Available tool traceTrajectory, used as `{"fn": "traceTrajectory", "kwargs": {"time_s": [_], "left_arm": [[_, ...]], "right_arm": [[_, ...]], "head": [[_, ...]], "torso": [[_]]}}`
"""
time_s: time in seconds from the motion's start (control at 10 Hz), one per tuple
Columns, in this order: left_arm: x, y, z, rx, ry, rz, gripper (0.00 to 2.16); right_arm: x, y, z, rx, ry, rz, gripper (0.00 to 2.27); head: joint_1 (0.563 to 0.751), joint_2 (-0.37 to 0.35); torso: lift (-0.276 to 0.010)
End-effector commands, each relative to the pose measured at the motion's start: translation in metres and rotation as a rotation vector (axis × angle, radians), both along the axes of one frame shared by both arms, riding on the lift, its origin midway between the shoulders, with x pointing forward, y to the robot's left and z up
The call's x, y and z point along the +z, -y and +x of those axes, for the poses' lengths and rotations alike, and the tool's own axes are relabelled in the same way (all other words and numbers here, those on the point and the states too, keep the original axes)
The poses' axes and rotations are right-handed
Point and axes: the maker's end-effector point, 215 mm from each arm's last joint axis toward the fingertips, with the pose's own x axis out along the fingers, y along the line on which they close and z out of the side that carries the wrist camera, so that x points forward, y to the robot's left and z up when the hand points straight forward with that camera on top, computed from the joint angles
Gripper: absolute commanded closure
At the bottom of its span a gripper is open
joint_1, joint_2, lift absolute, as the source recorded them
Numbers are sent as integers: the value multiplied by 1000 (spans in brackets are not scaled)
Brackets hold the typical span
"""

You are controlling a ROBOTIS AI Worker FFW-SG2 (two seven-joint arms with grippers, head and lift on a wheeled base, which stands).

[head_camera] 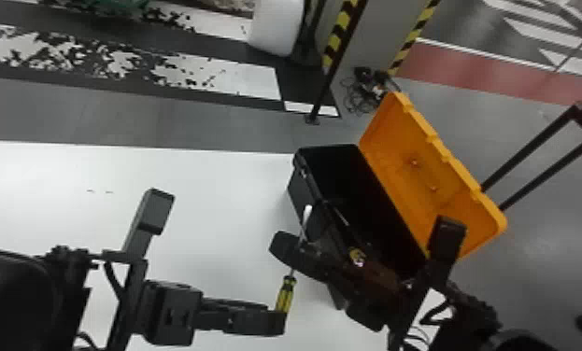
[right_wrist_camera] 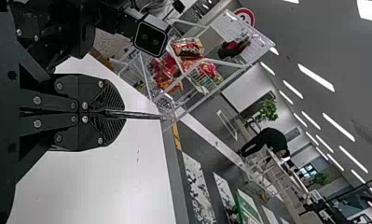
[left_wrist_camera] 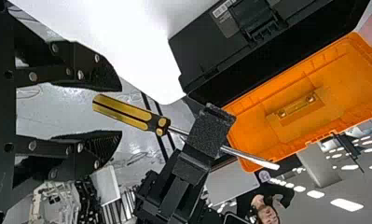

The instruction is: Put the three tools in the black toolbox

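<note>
In the head view, my right gripper [head_camera: 299,249] is shut on the shaft of a yellow-and-black screwdriver [head_camera: 285,296], in front of the black toolbox [head_camera: 299,189]. My left gripper [head_camera: 281,317] is beside the handle's butt end. The left wrist view has the left gripper [left_wrist_camera: 119,111] open, with the end of the screwdriver handle [left_wrist_camera: 123,113] between its fingertips, touching neither finger. In the right wrist view, the right gripper [right_wrist_camera: 123,113] pinches the thin metal shaft [right_wrist_camera: 141,115]. A small yellow item [head_camera: 357,256] shows near the toolbox; I cannot tell what it is.
The toolbox's orange lid [head_camera: 429,172] stands open on the far right side. Both arms are over the white table [head_camera: 93,224], whose back edge runs left of the box. Behind are a striped post [head_camera: 341,35] and a cable pile [head_camera: 364,88] on the floor.
</note>
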Motion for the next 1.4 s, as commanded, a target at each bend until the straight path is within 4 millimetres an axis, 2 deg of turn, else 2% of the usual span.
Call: {"fn": "traceTrajectory", "kwargs": {"time_s": [0.0, 0.1, 0.2, 0.5, 0.7, 1.0, 1.3], "left_arm": [[-1, -1, -3, 3, -1, 8, 66], [-1, -3, -4, 10, 2, 12, 66], [-2, -15, -4, 55, 1, 15, 66], [0, -73, -5, 225, 0, 26, 60], [1, -108, -17, 308, -4, 44, 53], [-6, -153, -31, 398, -30, 82, 53], [-8, -193, -40, 487, -65, 80, 53]], "right_arm": [[0, 1, -2, 0, -4, 3, 2240], [1, 5, -1, -6, -1, -1, 2240], [5, 14, 5, -19, 10, -16, 2240], [16, 42, 26, -21, -1, -69, 2240], [32, 68, 49, -40, 51, -157, 2240], [31, 112, 67, -105, 92, -292, 2243], [10, 154, 81, -180, 115, -397, 2243]], "head": [[695, -350], [695, -350], [695, -350], [695, -350], [695, -350], [695, -350], [695, -350]], "torso": [[-55], [-55], [-55], [-55], [-55], [-55], [-55]]}}
